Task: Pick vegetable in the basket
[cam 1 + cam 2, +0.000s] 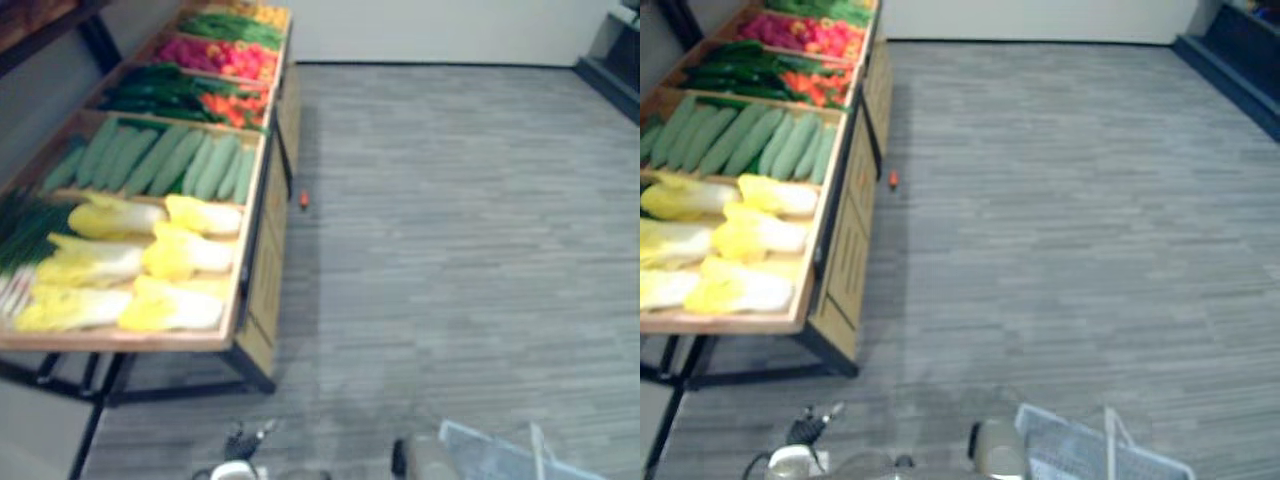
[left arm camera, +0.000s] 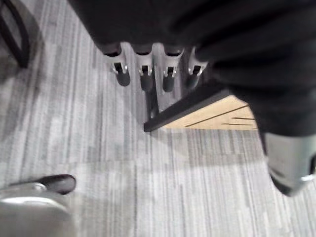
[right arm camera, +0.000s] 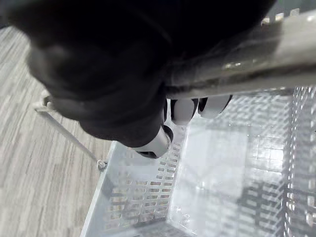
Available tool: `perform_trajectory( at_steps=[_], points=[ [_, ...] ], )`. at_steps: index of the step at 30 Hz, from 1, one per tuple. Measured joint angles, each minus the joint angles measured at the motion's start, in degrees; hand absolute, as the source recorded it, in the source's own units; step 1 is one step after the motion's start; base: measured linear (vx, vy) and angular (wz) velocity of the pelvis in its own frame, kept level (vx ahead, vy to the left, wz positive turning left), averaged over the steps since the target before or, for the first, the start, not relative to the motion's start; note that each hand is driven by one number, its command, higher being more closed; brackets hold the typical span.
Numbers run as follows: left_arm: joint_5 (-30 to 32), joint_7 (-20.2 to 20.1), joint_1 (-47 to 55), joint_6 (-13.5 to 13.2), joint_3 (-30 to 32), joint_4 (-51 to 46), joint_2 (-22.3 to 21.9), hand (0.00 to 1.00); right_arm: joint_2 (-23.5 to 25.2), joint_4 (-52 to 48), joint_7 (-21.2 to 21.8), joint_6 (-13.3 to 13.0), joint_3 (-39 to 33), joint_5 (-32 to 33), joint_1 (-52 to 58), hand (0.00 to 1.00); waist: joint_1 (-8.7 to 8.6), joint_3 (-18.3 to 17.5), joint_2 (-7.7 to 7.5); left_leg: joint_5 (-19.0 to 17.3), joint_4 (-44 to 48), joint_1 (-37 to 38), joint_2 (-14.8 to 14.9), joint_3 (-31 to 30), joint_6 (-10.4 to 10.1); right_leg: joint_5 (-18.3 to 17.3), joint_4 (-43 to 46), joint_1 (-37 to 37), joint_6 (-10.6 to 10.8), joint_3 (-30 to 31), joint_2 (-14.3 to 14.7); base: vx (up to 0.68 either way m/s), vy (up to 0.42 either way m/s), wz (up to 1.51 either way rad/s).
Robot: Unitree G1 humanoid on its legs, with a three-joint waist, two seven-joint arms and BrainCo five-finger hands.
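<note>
A wooden stand (image 1: pixel 262 270) along the left carries rows of vegetables: yellow-white cabbages (image 1: pixel 180 250) nearest, then pale green gourds (image 1: pixel 170 160), dark green and orange ones (image 1: pixel 190 95), and pink and red ones (image 1: pixel 225 55) farther back. A clear plastic basket (image 1: pixel 1090 455) hangs low at the right, and nothing lies in it. My right hand (image 3: pixel 183 109) is curled round the basket's handle (image 3: pixel 256 69), above its mesh wall (image 3: pixel 143 192). My left hand (image 2: pixel 146 79) hangs over the floor by the stand's foot (image 2: pixel 197 111), fingers straight and holding nothing.
Grey striped floor (image 1: pixel 460 230) spreads wide to the right of the stand. A small orange thing (image 1: pixel 304 200) lies on the floor beside the stand. A dark low step (image 1: pixel 610 60) sits in the far right corner, below a pale back wall.
</note>
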Motion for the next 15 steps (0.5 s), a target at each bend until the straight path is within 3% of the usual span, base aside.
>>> perform_trajectory(
  at_steps=[2,3,5,6,7,8,9,11,13,14,15],
  points=[
    [-0.03,0.09,-0.55,-0.01,0.12,0.01,-0.09,0.00,0.50,0.00,-0.40,-0.05,-0.02,1.02,-0.01,1.00,-0.07,0.04,0.13,0.01,0.11,1.02,1.88,-0.51,-0.03,0.54,-9.97,-0.98,-0.07,-0.36,0.24,0.39,-0.212,0.28],
    [0.05,0.11,-1.35,-0.03,0.50,0.04,-0.09,0.00,0.88,0.00,-0.73,-0.19,-0.04,1.35,-0.04,1.00,-0.12,0.02,0.18,-0.29,0.10,1.77,4.04,-0.90,-0.83,4.90,-24.76,-1.28,0.00,1.06,0.50,0.50,-0.337,0.48],
    [0.14,0.19,-1.73,-0.18,0.93,0.04,-0.17,0.00,1.20,0.00,-0.87,-0.28,-0.41,1.37,-0.25,1.00,-0.40,-0.13,-0.03,-1.88,0.05,2.22,5.80,-2.25,-4.07,11.46,-37.94,-1.20,0.07,3.93,0.57,0.45,-0.331,0.49],
    [0.19,0.26,-1.53,-0.20,1.76,0.31,0.03,0.00,1.91,0.06,-0.89,-0.44,-1.02,1.36,-0.33,1.00,-0.53,-0.52,-1.25,-3.84,-0.14,2.93,6.40,-2.84,-7.08,14.00,-44.84,-0.61,0.91,5.73,-0.50,0.52,-0.434,0.52],
    [0.30,0.44,-1.70,-0.17,3.07,2.16,0.10,0.00,2.42,0.72,-0.85,-0.55,-1.69,1.35,-0.90,1.00,-0.61,-0.25,-1.18,-6.22,-0.40,4.88,8.00,-4.05,-9.11,18.83,-42.88,-0.55,2.95,5.48,-0.49,0.52,-0.434,0.54],
    [0.34,0.39,-1.71,-0.16,3.29,3.16,-0.43,0.00,2.57,1.46,-0.84,-0.56,-1.68,1.35,-1.71,1.00,-1.05,-0.25,-0.21,-6.44,0.15,5.01,9.22,-4.15,-9.46,18.84,-38.93,-1.77,2.92,5.18,0.09,0.49,-0.445,0.68],
    [0.32,0.40,-1.41,-0.22,3.60,4.48,-1.69,0.00,2.84,1.85,-0.90,-0.66,-1.67,1.37,-2.11,1.00,-1.25,-0.31,0.53,-5.78,3.42,4.78,10.39,-5.18,-9.32,16.60,-29.44,-4.02,-0.34,5.40,0.60,0.36,-0.355,0.54],
    [0.03,0.38,-0.37,-0.82,5.29,4.38,-3.61,0.00,1.92,1.91,-1.16,-0.60,-1.82,1.40,-1.88,1.00,-1.11,-1.27,2.86,-4.96,9.39,2.62,12.69,-7.24,-10.41,11.95,-24.77,-3.93,-2.03,3.31,1.22,0.48,-0.445,0.47],
    [-0.04,0.32,0.59,-1.33,6.27,4.30,-4.30,0.00,0.52,1.85,-0.90,-0.76,-1.55,1.38,-2.16,1.00,-1.16,-1.55,4.19,-0.87,20.70,-2.83,14.47,-9.72,-11.77,9.38,-24.41,-1.44,-2.69,0.90,2.21,0.38,-0.333,0.40],
    [-0.12,0.31,0.92,-1.29,6.84,4.32,-4.38,0.00,-0.05,1.87,-0.74,-0.75,-1.30,1.37,-2.51,1.00,-1.07,-1.19,5.14,5.55,29.54,-6.62,15.80,-10.04,-12.51,8.37,-26.42,2.37,-3.40,-0.36,3.15,0.35,-0.254,0.37],
    [-0.13,0.29,1.71,-1.31,6.90,4.29,-4.61,0.00,-0.56,1.86,-0.77,-0.68,0.62,1.32,-2.86,1.00,-0.64,-0.44,5.42,8.15,38.83,-10.63,17.73,-8.85,-12.14,8.09,-30.27,7.00,-3.97,-1.29,4.38,0.36,-0.237,0.30]
  ],
)
